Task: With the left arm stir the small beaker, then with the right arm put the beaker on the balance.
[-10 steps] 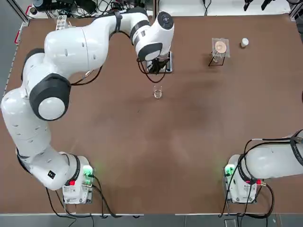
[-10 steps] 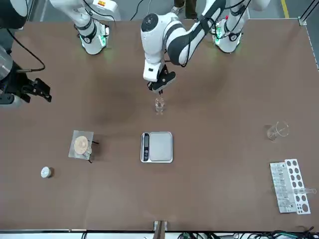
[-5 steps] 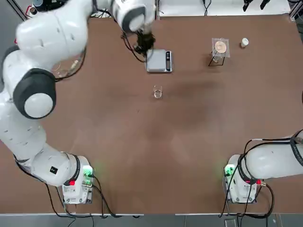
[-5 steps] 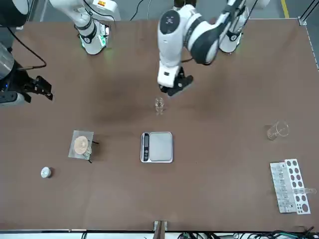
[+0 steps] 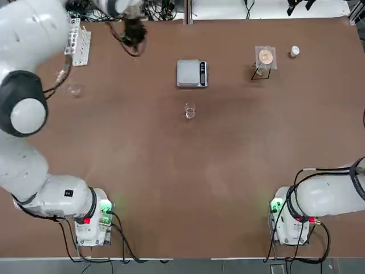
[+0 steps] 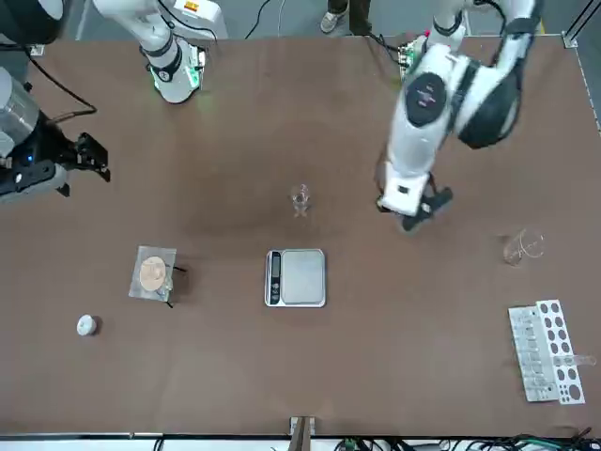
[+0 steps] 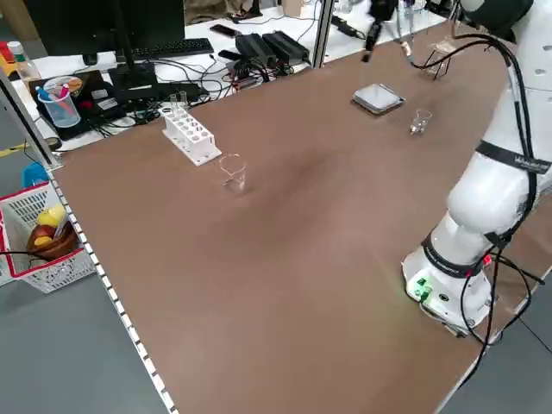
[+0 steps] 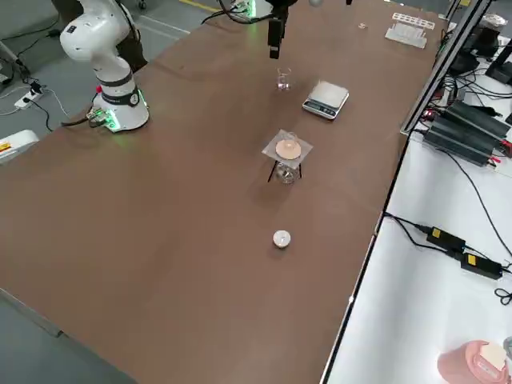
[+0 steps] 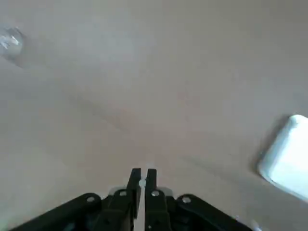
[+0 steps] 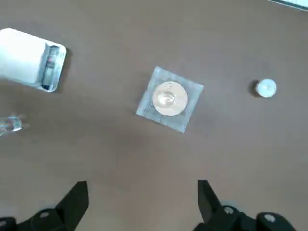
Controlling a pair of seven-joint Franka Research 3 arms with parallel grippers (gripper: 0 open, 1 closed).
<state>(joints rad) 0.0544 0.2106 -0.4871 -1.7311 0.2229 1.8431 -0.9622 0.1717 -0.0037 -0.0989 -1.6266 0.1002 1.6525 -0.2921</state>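
With my left hand [image 6: 413,218] pinched narrow on a thin rod and well apart from the small beaker [image 5: 190,111], which stands on the surface just short of the balance [image 5: 191,73], my wide-open right hand [image 6: 70,165] has the lift left to do.

Small beaker [image 5: 190,111] contents perhaps indiscernible.

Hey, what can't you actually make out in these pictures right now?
- Balance display: too small to read in any view.
- Small beaker: tiny clear glass, so its contents don't show.
- Left gripper: shut in its wrist view. Whether a thin stirring rod sits between the fingers can't be told.
- Right gripper: open in its wrist view, but mostly out past the top view's upper edge.
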